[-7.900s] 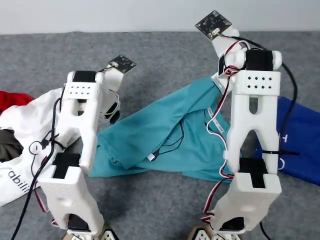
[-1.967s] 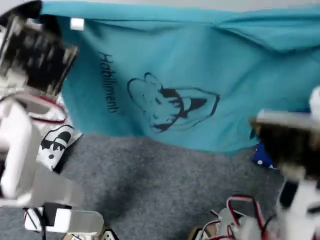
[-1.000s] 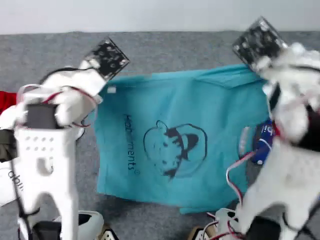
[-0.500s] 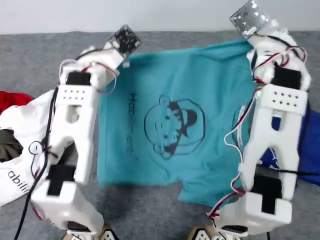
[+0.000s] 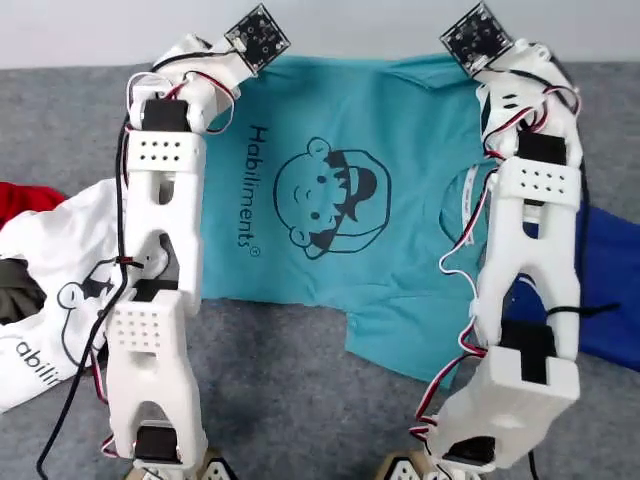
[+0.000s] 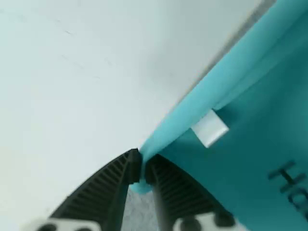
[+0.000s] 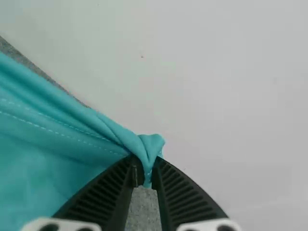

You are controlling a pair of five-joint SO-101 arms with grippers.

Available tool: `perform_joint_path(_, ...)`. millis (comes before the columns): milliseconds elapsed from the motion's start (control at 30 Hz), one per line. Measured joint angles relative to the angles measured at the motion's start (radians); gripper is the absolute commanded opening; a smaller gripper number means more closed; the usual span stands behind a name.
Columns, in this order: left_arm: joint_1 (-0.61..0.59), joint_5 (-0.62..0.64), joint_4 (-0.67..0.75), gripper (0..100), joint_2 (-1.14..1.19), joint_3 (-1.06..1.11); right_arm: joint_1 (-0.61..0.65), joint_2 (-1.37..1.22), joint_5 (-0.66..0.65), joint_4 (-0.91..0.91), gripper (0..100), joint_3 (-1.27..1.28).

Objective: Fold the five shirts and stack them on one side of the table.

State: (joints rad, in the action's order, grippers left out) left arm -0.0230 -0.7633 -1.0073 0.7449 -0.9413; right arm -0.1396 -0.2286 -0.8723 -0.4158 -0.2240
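A teal shirt (image 5: 330,210) with a printed cartoon face is spread out over the middle of the grey table, its far edge held up between both arms. My left gripper (image 6: 142,166) is shut on one far corner of the teal shirt (image 6: 240,144), near its white label (image 6: 210,128). My right gripper (image 7: 143,175) is shut on a bunched far corner of the teal shirt (image 7: 53,144). In the high view the left arm (image 5: 160,200) stands along the shirt's left side and the right arm (image 5: 530,220) along its right side.
A white shirt (image 5: 50,290) lies crumpled at the left, with a red one (image 5: 22,198) and a dark one (image 5: 15,285) beside it. A blue shirt (image 5: 610,290) lies at the right under the right arm. A pale wall runs along the table's far edge.
Both arms lifted the crumpled teal shirt, swung it out wide, then lowered it and stretched it flat toward the far edge. The left gripper has closed on one corner, and the right gripper kept hold of another.
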Motion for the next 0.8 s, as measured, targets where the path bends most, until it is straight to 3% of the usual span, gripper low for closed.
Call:
perform_joint_path(200,0.000,-0.002,-0.311,0,0.044,-0.114,0.003,0.000,0.000,-0.167,0.9,0.000)
perform_joint_path(467,-0.002,-0.002,-0.661,1,0.049,-0.130,0.032,0.069,-0.003,-0.637,0.9,0.000)
perform_joint_path(800,-0.002,-0.002,-0.720,1,0.049,-0.037,0.052,0.164,0.020,-1.152,0.9,0.000)
